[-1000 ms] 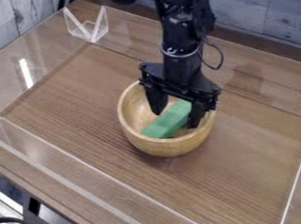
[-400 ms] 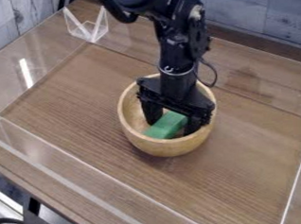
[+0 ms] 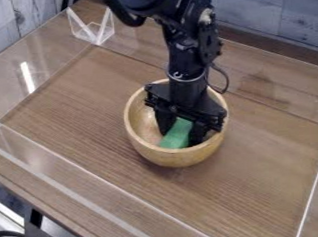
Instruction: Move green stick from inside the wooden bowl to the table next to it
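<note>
The wooden bowl [image 3: 147,143] stands on the dark wood-grain table [image 3: 67,105], near the middle. Inside it lies the green stick [image 3: 176,137], a chunky bright green bar. My gripper [image 3: 183,124] points straight down into the bowl, and its black fingers [image 3: 163,120] press against both sides of the stick. It is shut on the stick, which still rests low inside the bowl. The upper part of the stick is hidden by the fingers.
Clear acrylic walls [image 3: 45,56] ring the table's edges. A small clear bracket [image 3: 90,27] stands at the back left. Bare tabletop lies to the left, right and front of the bowl.
The gripper came down into the bowl and its fingers closed in from wide apart onto the green stick. The stick now looks narrower between them.
</note>
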Robot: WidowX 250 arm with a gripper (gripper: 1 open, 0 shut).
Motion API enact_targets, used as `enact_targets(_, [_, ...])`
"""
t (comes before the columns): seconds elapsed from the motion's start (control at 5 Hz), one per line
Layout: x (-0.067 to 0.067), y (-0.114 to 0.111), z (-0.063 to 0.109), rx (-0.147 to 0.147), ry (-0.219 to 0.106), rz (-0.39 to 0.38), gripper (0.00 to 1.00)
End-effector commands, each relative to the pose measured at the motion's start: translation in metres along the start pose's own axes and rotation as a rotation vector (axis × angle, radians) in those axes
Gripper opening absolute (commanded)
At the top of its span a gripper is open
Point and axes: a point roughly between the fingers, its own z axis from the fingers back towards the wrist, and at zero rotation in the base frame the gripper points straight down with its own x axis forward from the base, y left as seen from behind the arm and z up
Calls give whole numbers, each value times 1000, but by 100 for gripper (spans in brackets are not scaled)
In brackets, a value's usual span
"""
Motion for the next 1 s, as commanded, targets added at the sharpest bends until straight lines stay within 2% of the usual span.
enact_targets(0.0, [4, 4, 7, -9, -14, 14, 0])
enact_targets(0.8, [10, 11, 27, -49, -12, 58, 0])
